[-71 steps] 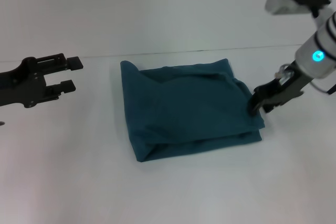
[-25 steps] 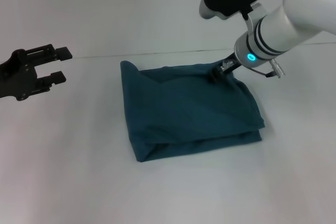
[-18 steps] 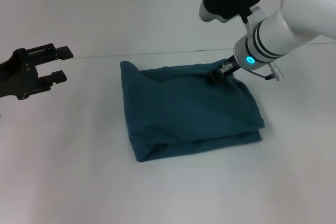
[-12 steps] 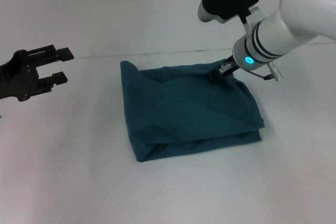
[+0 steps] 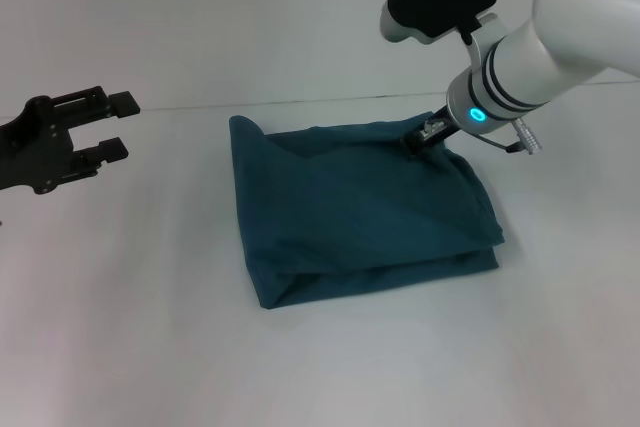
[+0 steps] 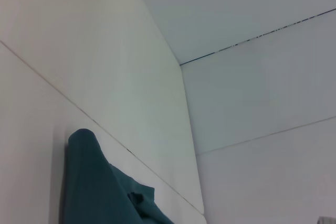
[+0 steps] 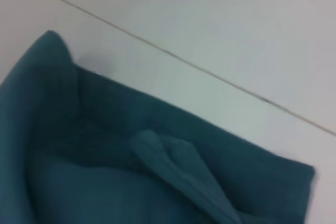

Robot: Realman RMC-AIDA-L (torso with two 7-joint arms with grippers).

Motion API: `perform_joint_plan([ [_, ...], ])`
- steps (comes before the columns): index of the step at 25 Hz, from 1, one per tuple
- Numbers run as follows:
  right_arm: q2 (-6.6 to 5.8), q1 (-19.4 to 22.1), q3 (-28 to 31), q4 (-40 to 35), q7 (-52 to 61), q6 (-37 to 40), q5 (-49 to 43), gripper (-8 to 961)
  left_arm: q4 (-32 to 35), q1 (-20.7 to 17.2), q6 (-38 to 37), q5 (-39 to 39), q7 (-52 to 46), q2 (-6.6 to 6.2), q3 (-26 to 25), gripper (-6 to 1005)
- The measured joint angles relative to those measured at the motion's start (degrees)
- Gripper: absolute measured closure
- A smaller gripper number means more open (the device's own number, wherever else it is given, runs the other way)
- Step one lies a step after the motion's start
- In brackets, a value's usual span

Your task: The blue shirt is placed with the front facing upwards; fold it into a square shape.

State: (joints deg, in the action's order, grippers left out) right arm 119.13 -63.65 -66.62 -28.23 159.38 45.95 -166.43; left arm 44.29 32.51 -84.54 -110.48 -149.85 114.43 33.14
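At far-right corner: right gripper (image 5: 418, 138) is down on the back right edge of the blue shirt (image 5: 360, 209), tip touching the cloth.
Right pincer state: cannot tell; fingers are hidden against the dark fabric and the wrist housing.
Left gripper (image 5: 112, 125): hovering well to the left of the shirt, above the table (image 5: 130, 327), fingers spread apart, holding nothing.
Shirt position: centre of the white table, already folded into a thick, roughly square packet; lettering not visible.
Step in hand: looks like final tidying, the right arm dressing the back right corner. Task reads as near done.
Loose spot: right wrist view shows a small fold of fabric (image 7: 178, 174) bunched up near the back hem.
Next move needs: press or tuck that bunched bit flat, square the right side, then lift clear without dragging the top layer. Risk: cloth catching on the tip as it comes off.
Material: soft matte teal-blue cotton, several layers, rounded puffy folded edges, shallow creases across the top.
Shape: near edge straight; far left corner peaks up slightly; right side shows stepped layers.
Table surface: smooth, white, with a thin seam line running behind the shirt.
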Motion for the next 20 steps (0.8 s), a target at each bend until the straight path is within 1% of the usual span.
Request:
perform_joint_plan([
  [4,0.06,0.4,0.2,-1.8,1.4,0.5,-1.4,932,0.0,0.0,0.0,0.0,0.0,0.07,0.0,267],
  [11,-0.54,0.9,0.2,-2.9,2.9,0.6,-1.5,931,0.0,0.0,-0.2,0.0,0.0,0.31,0.0,266],
  [20,-1.86,2.1,0.1,-3.2,5.5,0.5,-1.5,932,0.0,0.1,-0.4,0.0,0.0,0.36,0.0,263],
])
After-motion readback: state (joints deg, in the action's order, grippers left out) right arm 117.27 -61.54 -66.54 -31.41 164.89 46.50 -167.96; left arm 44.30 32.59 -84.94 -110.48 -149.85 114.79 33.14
